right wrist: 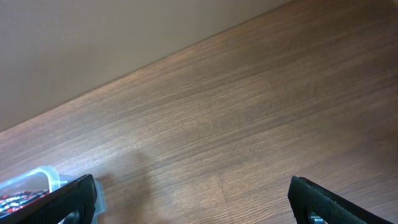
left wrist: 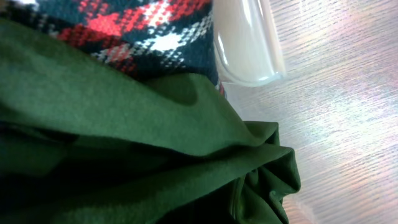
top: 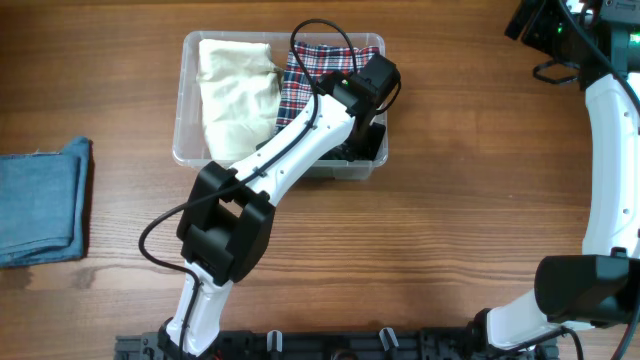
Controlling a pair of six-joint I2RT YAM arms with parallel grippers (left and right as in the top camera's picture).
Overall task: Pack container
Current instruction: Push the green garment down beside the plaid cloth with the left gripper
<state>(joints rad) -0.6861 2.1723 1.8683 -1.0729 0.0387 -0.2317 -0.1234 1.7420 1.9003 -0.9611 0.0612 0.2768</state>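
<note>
The clear plastic container stands at the back middle of the table. It holds a folded cream cloth on the left and a red plaid cloth in the middle. My left gripper reaches into its right front corner, shut on a dark green cloth. In the left wrist view the green cloth bunches over the jaws and hides the fingers, with the plaid cloth and a container corner beyond. My right gripper is open and empty above bare table at the far right.
A folded blue denim cloth lies at the table's left edge. The right arm curves along the right side. A container corner shows at the lower left of the right wrist view.
</note>
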